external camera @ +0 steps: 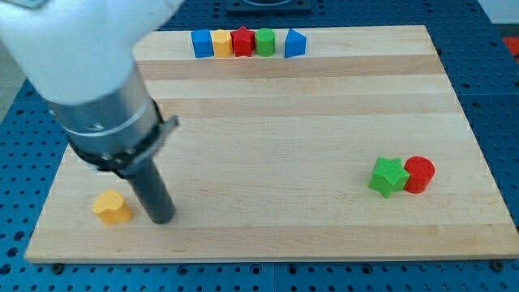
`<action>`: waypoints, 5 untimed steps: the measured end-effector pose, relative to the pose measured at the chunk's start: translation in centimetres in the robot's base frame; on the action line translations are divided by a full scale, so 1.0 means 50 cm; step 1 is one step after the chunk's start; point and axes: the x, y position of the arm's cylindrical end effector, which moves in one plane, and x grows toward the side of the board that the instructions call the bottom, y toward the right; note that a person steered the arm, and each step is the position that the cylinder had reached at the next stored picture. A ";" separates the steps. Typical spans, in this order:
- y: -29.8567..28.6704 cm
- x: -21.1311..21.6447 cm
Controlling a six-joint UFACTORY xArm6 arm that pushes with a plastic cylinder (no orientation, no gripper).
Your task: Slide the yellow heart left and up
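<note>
My tip [162, 217] rests just right of the yellow heart [111, 208] near the table's [324, 235] lower-left corner; no jaws exist here. Light, rigid, likely slippery, the heart wants pushing from its lower-right flank.

You can't see the upper arm: big blurred white and grey arm housing [89, 73] is cut off by the view's top and left edges. It hides the wooden board's [324, 235] top-left corner and part of its left edge. Yellow block [221, 43] in the top row is wedged btwn neighbours, shape too small to tell. Red cylinder block [420, 173] is partly covered by the green star block [388, 177] touching it.
</note>
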 end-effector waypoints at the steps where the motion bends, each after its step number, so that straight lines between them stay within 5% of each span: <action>1: -0.029 0.060; 2: -0.160 0.041; 4: -0.201 -0.140; 5: -0.209 -0.130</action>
